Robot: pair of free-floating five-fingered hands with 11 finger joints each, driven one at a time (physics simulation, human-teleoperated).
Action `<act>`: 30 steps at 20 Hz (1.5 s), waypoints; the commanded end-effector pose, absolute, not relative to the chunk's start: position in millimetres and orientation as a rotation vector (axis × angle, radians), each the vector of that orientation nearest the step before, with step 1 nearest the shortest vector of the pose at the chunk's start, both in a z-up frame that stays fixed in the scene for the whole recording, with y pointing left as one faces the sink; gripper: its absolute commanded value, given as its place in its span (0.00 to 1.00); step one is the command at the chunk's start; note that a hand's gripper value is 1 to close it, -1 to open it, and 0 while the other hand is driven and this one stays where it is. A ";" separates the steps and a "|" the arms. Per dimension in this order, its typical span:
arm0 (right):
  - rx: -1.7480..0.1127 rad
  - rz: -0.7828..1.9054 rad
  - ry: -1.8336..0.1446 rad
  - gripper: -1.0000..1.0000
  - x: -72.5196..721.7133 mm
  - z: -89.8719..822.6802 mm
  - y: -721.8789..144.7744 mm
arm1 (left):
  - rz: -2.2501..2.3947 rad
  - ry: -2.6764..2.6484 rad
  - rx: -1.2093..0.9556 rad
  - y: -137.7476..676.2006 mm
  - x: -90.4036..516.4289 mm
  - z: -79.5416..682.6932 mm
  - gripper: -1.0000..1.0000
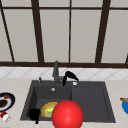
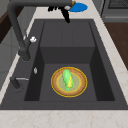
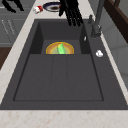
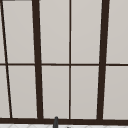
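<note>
Front view: the right hand [image 1: 70, 75] hangs over the back rim of the sink [image 1: 110, 117], its fingers straight and slack, pointing down and holding nothing. The faucet [image 1: 55, 71] stands just left of those fingers, and one small white knob [image 1: 74, 83] lies on the rim just right of them. The left hand [image 1: 34, 114] hovers at the sink's front left corner; how its fingers are set cannot be told. Just right of it, down in the basin, sits one round yellow-rimmed plate [image 2: 69, 81] with one green and yellow corn cob [image 2: 67, 79] lying across its middle. A large red ball [image 1: 67, 114] stands in front and hides part of the plate. Well left of the left hand, on the counter, are one dark dish [image 1: 5, 101] and one small red and white bottle [image 1: 5, 116]; far right lies one blue plate [image 1: 125, 105]
</note>
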State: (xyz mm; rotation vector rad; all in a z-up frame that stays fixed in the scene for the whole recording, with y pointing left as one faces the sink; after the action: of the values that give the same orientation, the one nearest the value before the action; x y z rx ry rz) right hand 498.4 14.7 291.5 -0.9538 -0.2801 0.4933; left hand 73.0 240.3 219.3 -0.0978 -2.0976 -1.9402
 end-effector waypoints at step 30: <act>-0.920 0.678 -0.271 0.00 419.9 274.1 31.7 | -1.940 -2.098 -0.098 240.3 73.0 219.3 0.50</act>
State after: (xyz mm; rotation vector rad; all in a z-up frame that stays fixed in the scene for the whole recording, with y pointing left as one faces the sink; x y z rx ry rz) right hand 430.9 18.2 269.6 -0.8855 -0.2833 0.6008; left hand 73.0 240.3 219.3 -0.0978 -2.0976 -1.9402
